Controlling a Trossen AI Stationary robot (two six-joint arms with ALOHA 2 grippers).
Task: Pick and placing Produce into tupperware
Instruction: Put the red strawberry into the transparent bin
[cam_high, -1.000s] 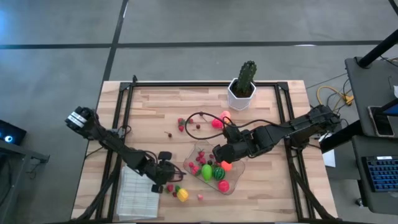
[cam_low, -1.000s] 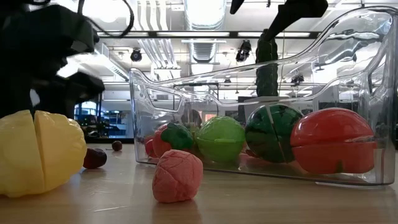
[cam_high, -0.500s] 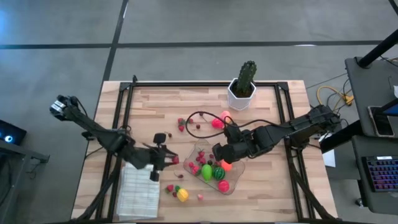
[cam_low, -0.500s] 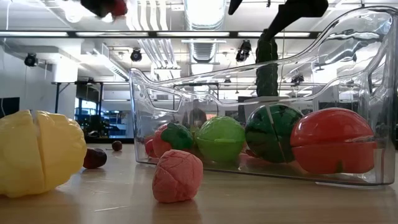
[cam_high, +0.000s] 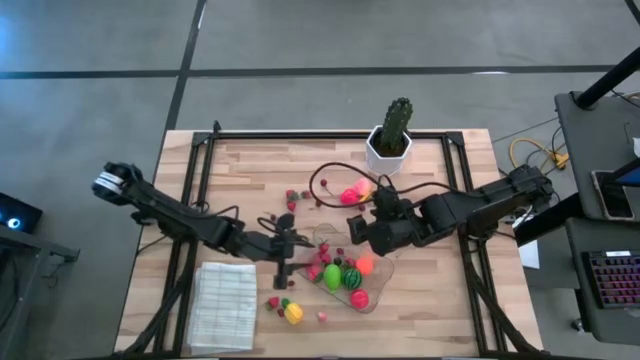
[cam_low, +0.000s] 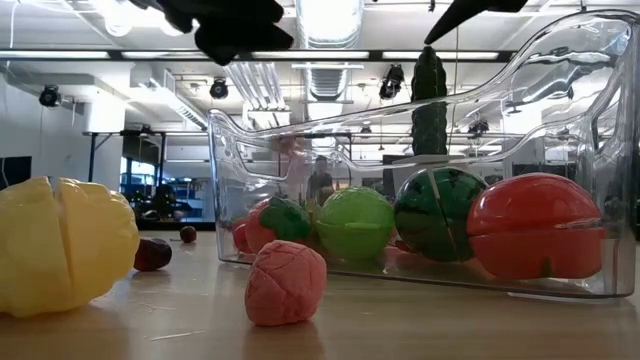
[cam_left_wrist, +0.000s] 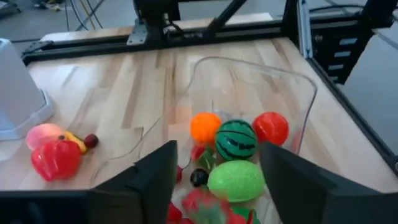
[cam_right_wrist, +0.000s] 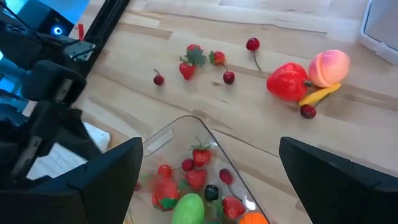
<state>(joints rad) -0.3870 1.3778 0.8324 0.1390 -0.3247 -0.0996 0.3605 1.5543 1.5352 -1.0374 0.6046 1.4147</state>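
One tub (cam_high: 378, 268) holds one melon (cam_left_wrist: 236, 139), one lime (cam_left_wrist: 236, 180), one orange (cam_left_wrist: 205, 127), one red ball (cam_left_wrist: 270, 127) and several strawberries too jumbled to count. Outside lie one pineapple (cam_high: 293, 314), one pink piece (cam_low: 285, 283), one pepper (cam_right_wrist: 287, 81), one peach (cam_right_wrist: 329, 67), one banana (cam_right_wrist: 318, 95). One cactus (cam_high: 396, 122), one cloth (cam_high: 225, 305).

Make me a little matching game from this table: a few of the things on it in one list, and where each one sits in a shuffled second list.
Things:
1. striped melon ball
2. yellow fruit
3. cactus
4. white ribbed cloth

Places:
A. in a white pot at the table's far edge
B. flat on the wood at the near left corner
C. inside the clear container
D. on the wood just outside the container, near side

Pairs: 1-C, 2-D, 3-A, 4-B
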